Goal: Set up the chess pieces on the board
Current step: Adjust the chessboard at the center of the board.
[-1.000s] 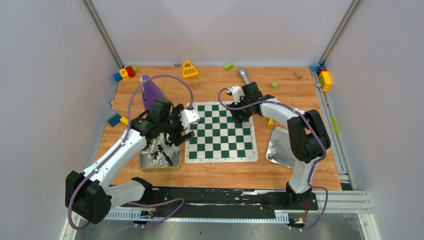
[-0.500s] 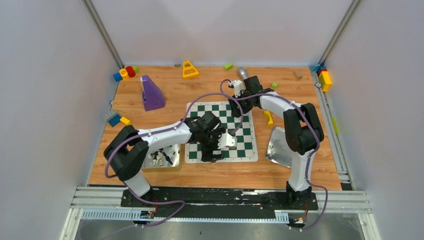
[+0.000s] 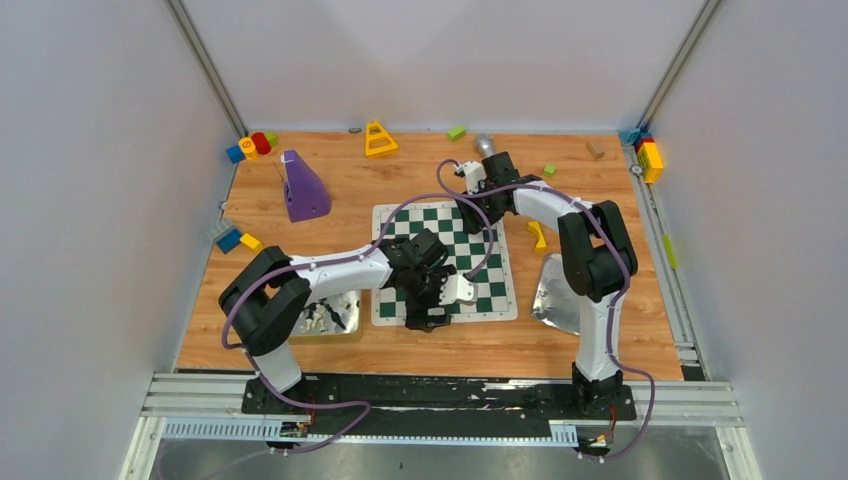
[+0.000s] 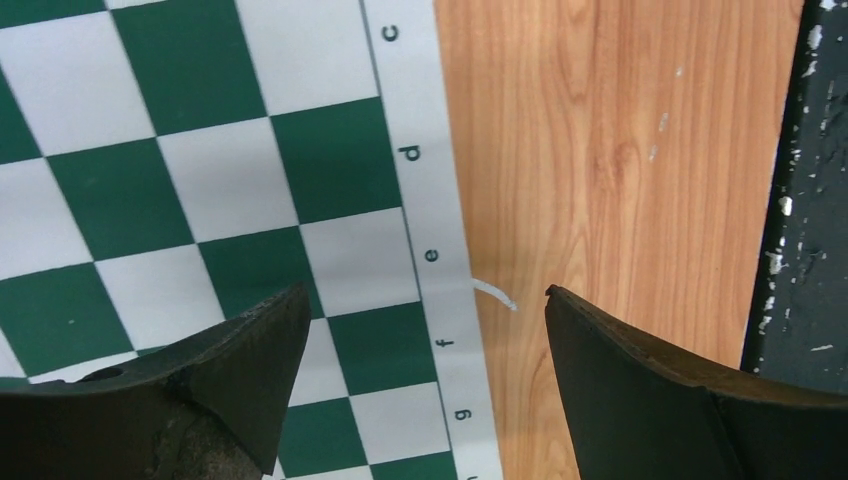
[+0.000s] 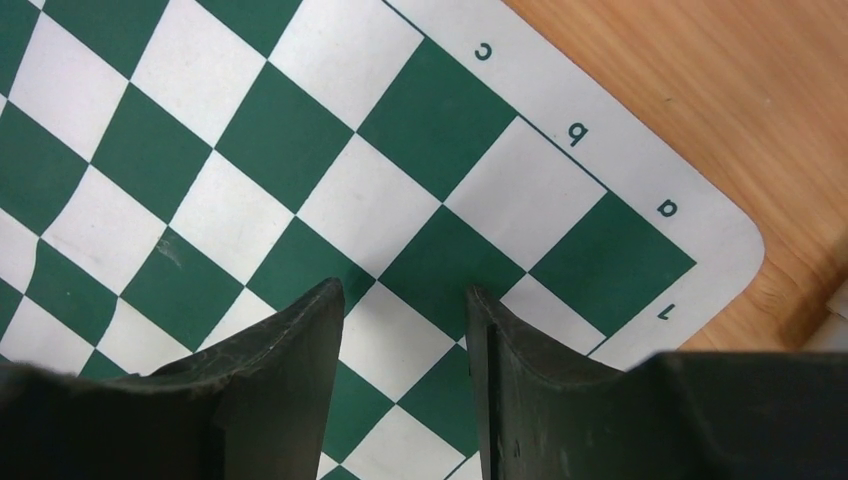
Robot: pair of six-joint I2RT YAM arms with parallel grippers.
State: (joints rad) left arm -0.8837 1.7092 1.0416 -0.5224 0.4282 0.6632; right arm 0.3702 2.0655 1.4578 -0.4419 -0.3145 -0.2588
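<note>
Wood-grain tabletop [image 3: 420, 340] fills a grey-walled cell, and the board [image 3: 440, 262] lies flat near its middle, green and white squares inside a lettered white border.

The left gripper [image 4: 425, 300] hangs over the board's near edge. Its jaws are spread wide with nothing between them; one finger is above the squares, the other above bare wood just past the border letters. A small white sliver [image 4: 495, 293] lies on the wood, touching the border by the letter e.

The right gripper [image 5: 403, 290] is low over the board's far right corner, close to the squares marked a and 1. Its jaws stand a narrow gap apart and hold nothing.

The chess pieces [image 3: 325, 315], black and cream, lie heaped in a metal tray [image 3: 296, 328] just left of the board's near left corner, partly hidden by the left arm. A second metal tray [image 3: 555, 295] sits just right of the board. A yellow block [image 3: 538, 235] lies beside the board's right edge, and a purple wedge [image 3: 303, 188] stands off its far left corner.
</note>
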